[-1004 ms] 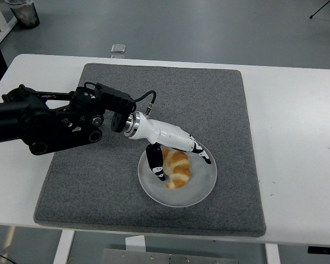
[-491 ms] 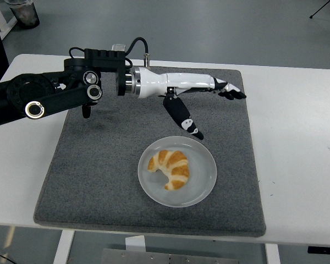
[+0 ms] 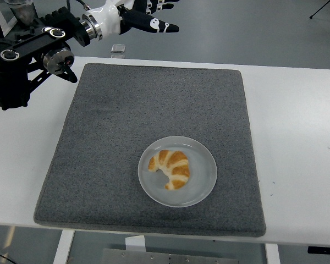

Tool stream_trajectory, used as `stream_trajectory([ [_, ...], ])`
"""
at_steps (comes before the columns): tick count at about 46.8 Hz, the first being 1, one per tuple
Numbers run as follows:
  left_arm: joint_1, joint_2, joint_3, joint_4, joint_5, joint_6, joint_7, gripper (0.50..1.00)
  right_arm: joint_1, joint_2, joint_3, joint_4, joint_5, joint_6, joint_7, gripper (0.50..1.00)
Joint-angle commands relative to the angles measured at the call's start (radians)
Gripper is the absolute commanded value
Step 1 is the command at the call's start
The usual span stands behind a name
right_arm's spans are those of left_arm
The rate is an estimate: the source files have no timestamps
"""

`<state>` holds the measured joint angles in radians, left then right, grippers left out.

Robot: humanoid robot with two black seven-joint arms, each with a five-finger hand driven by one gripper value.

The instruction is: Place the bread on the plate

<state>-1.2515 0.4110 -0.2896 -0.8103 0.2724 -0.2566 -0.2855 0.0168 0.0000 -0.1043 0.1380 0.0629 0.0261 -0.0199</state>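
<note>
Left hand (image 3: 146, 14) cut off at top

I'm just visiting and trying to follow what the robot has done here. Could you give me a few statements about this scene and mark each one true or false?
1. The bread lies on the plate. True.
2. The left hand is gripping the bread. False: it is raised at the top of the picture, far from the plate, fingers spread and holding nothing.
3. The plate sits on the grey mat. True.
4. The plate is at the mat's far left corner. False: it is toward the near edge, roughly in the middle.
5. The robot's right arm reaches over the table. False: no right arm is in view.
</note>
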Motion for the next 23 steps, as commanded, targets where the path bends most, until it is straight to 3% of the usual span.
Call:
stream_trajectory([
  [1,0.007,0.006,0.001,0.026,-0.114,0.02,0.037,0.992,0.0,0.0,0.0,0.0,0.0,0.0,0.0,0.952],
  [14,0.021,0.008,-0.02,0.158,-0.4,0.111,0.055,0.992,0.0,0.0,0.0,0.0,0.0,0.0,0.0,0.952],
  [19,0.047,0.003,-0.022,0.18,-0.443,0.157,0.058,0.992,0.0,0.0,0.0,0.0,0.0,0.0,0.0,0.952],
  [23,0.066,0.0,-0.022,0.18,-0.446,0.197,0.095,0.992,0.0,0.0,0.0,0.0,0.0,0.0,0.0,0.952],
])
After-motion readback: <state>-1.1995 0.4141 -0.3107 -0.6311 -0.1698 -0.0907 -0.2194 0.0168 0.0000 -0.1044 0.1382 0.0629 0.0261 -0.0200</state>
